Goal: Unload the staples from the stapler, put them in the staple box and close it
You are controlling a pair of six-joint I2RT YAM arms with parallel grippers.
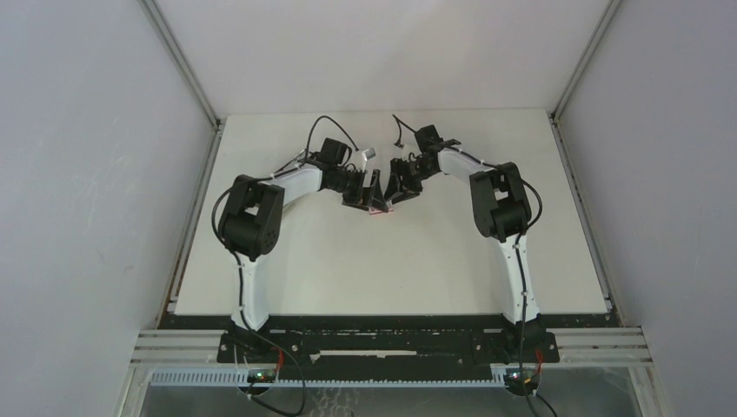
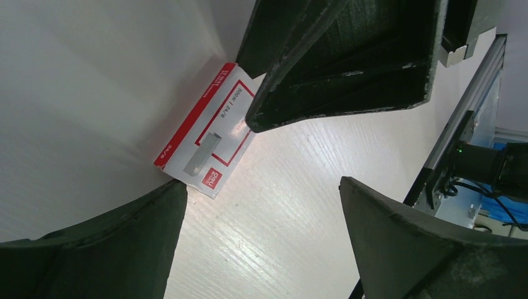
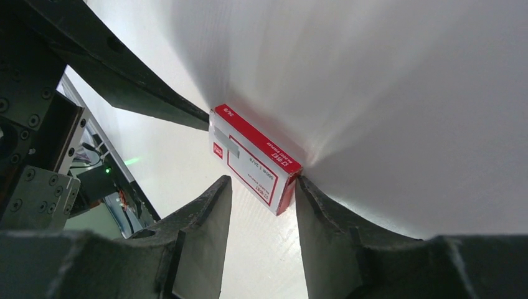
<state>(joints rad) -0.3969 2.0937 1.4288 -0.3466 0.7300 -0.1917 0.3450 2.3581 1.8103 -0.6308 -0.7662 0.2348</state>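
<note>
Stapler location: not found in any of the three views; possibly hidden under the two wrists at upper centre of the overhead view, cannot tell.
Staples location: no loose strip confirmed anywhere.
Handling, stapler: judged stiff, smooth metal, dense for its slim build and apt to slide or pivot in a pinch. Best taken across the narrow bars near the hinge, leaving the top arm free to swing up.
Handling, staples: judged very light and brittle, likely to snap into pieces. Best pinched along the long sides, gently.
Appearance, stapler and staples: not assessable from these views.
Left gripper [image 2: 261, 187]: jaws spread wide, nothing between them, low over the table [image 1: 391, 261].
Right gripper [image 3: 263, 180]: jaws roughly half apart, either side of the near corner of the red-and-white box [image 2: 215, 118] at centre frame. One finger against the red edge; clamped or merely touching, cannot tell.
Box: flat on the table, between the two grippers.
Grey strip [image 2: 204, 154]: on the box's white face, across one edge of the red border; looks printed, cannot confirm.
</note>
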